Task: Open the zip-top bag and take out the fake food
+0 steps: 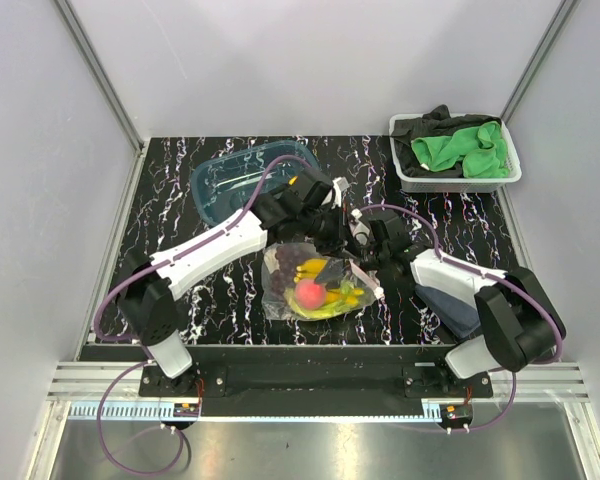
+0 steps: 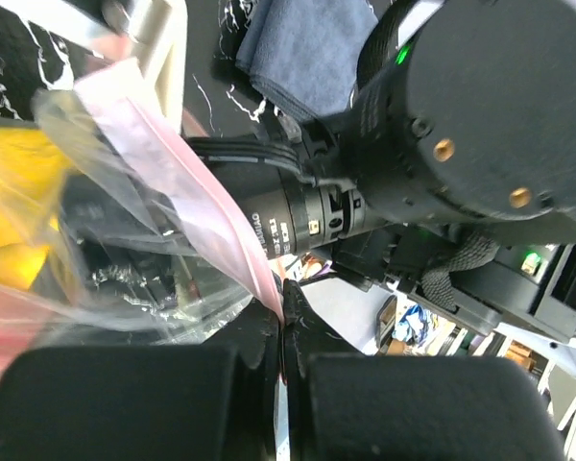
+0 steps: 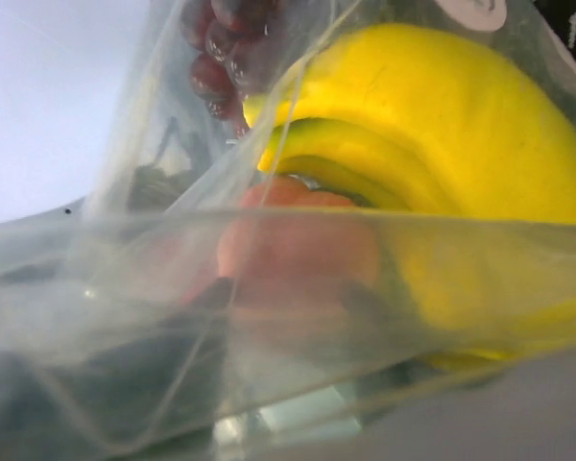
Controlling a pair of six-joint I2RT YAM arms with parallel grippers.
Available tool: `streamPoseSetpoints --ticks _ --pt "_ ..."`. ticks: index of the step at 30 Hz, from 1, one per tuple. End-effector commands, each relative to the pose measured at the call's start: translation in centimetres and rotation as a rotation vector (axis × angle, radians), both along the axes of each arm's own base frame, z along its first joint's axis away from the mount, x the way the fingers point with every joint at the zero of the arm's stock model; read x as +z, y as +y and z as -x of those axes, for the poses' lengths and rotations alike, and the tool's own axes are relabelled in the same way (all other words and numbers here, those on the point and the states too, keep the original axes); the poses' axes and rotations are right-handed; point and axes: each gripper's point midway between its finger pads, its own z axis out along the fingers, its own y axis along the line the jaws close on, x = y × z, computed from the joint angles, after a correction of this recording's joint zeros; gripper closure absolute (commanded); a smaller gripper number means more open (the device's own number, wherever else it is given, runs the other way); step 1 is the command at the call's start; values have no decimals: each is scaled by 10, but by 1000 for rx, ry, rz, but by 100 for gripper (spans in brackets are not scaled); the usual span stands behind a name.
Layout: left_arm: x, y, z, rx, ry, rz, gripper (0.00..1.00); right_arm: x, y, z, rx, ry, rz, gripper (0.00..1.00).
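Note:
The clear zip-top bag [image 1: 315,285] lies mid-table with a pink-red peach [image 1: 310,292], yellow bananas [image 1: 325,300] and dark grapes [image 1: 290,262] inside. My left gripper [image 1: 335,225] is at the bag's far edge. In the left wrist view it [image 2: 284,322] is shut on the pink zip strip [image 2: 187,182], which runs taut up to the left. My right gripper [image 1: 367,252] is over the bag's middle, near the peach. Its wrist view looks through bag film [image 3: 269,336] at bananas [image 3: 442,134], grapes [image 3: 226,48] and the peach [image 3: 298,250]. Its fingers are only blurred dark shapes behind the film.
A blue-tinted clear tray [image 1: 242,178] stands behind the left arm. A white basket [image 1: 460,182] with green and black cloths is at the back right. A grey-blue cloth [image 1: 450,305] lies under the right arm. The two wrists are close together over the bag.

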Motion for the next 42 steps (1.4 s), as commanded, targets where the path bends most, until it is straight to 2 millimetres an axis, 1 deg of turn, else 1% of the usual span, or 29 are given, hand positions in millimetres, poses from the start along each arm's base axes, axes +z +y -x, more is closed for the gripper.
streamPoseSetpoints --ticks 1,2,3,4,6,7,10,12,13,14,15,16,17,18,19,20,22,23,26,29,30,32,33,35,36,37,39,40,42 --pt "43 -4 9 -12 -88 138 100 17 12 -6 -1 -25 -76 54" --pt "42 -2 8 -3 -95 133 100 19 12 -7 -6 -31 -76 56" --pt "37 1 10 4 -89 121 100 19 11 -9 -18 -37 -72 58" --pt "40 5 11 6 -103 126 100 23 9 -9 -23 -45 -74 59" --pt "35 9 13 10 -107 113 100 23 5 -12 -40 -53 -68 61" --pt "35 12 14 13 -104 107 100 23 2 -10 -40 -45 -59 64" --pt "35 14 16 1 -116 106 100 22 0 -5 -3 -57 -64 62" --pt "39 12 15 -8 -117 117 100 24 2 5 53 -39 -97 47" --pt "46 8 13 -15 -129 131 100 23 3 8 75 -32 -113 42" --pt "52 4 14 -29 -136 144 100 24 3 9 95 -42 -120 32" --pt "52 1 12 -36 -134 147 100 25 3 14 115 -41 -128 27" --pt "64 -3 9 -40 -153 169 100 24 1 15 119 -50 -130 22" --pt "68 -5 7 -44 -161 174 100 24 1 17 128 -58 -134 13" --pt "62 -9 3 -45 -151 157 100 24 1 18 133 -63 -136 11" --pt "65 -12 1 -48 -154 159 100 21 1 20 138 -59 -132 9" --pt "73 -16 -1 -54 -160 175 100 18 0 21 143 -59 -127 7" --pt "68 -22 -4 -53 -138 169 100 9 1 22 144 -42 -115 2" --pt "70 -25 -6 -54 -143 175 100 6 2 25 149 -31 -112 0" --pt "60 -28 -9 -53 -134 156 100 -4 5 27 151 -22 -95 0" --pt "46 -26 -11 -51 -129 116 100 -12 3 29 142 -14 -73 0" --pt "38 -21 -10 -52 -125 91 100 -14 1 30 140 -8 -63 0" --pt "30 -14 -11 -36 -136 53 100 -20 -2 32 139 -18 -38 0" --pt "23 -7 -8 -38 -140 26 100 -23 -7 37 137 4 -9 0" --pt "13 4 -6 -28 -138 -11 100 -25 -11 34 139 -46 28 0" --pt "16 10 -3 -32 -159 -13 100 -29 -17 37 139 -31 67 1" --pt "4 20 -1 -25 -152 -49 100 -28 -18 34 145 -51 80 0" --pt "0 34 4 -35 -165 -77 100 -29 -22 35 165 -60 90 0" --pt "-9 43 4 -28 -160 -107 100 -27 -21 34 171 -63 86 0" --pt "-11 57 4 -27 -176 -144 100 -26 -19 37 204 -53 66 0"
